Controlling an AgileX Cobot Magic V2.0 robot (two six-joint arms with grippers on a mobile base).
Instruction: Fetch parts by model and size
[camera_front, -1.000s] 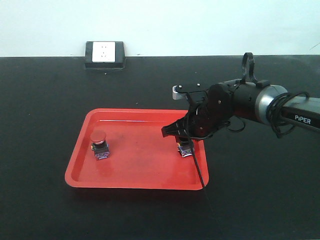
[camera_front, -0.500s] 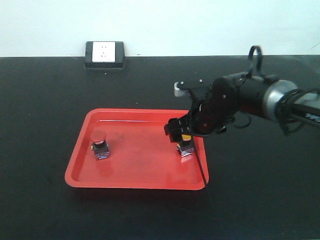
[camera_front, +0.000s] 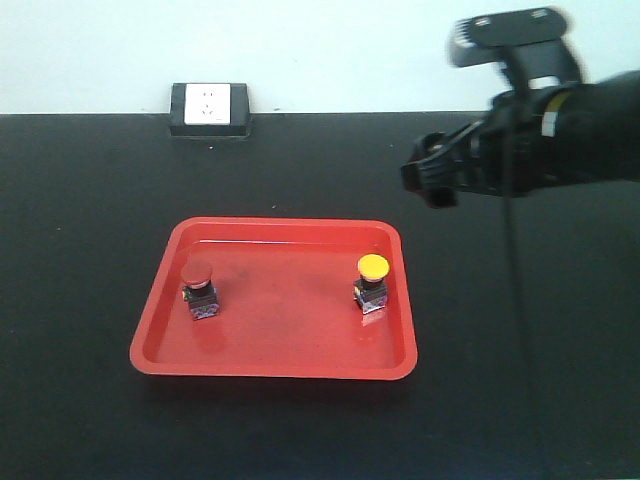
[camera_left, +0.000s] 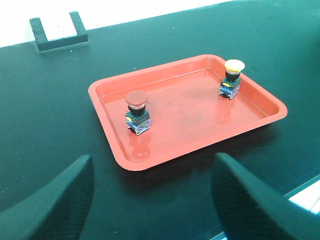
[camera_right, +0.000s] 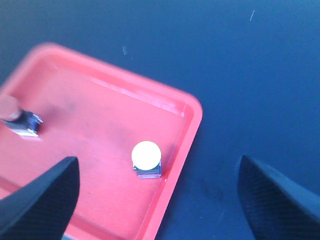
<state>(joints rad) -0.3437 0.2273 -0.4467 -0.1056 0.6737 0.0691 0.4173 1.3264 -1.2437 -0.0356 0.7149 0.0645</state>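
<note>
Yellow-capped switch (camera_front: 372, 282) at tray's (camera_front: 270, 368) 3 o'clock, red-capped switch (camera_front: 198, 289) at 9. Both likely light, rigid, top-heavy; block base offers flat grip. Right gripper (camera_right: 155, 200) and left gripper (camera_left: 150, 195) spread, empty.

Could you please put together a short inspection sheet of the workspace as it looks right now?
Surface: matte black tabletop, no spills seen.
Job's things: red-capped mushroom push-button switch and yellow-capped mushroom push-button switch, both upright, apart, inside the shallow red plastic tray.
Clutter: nothing seen.
Grippers: right gripper raised above the tray's right end, fingers spread, empty; left gripper open, empty, facing the tray from the near side.
Cables: black cable hanging from the right arm.
Surroundings: white wall socket in a black frame at the table's back edge, pale wall.
</note>
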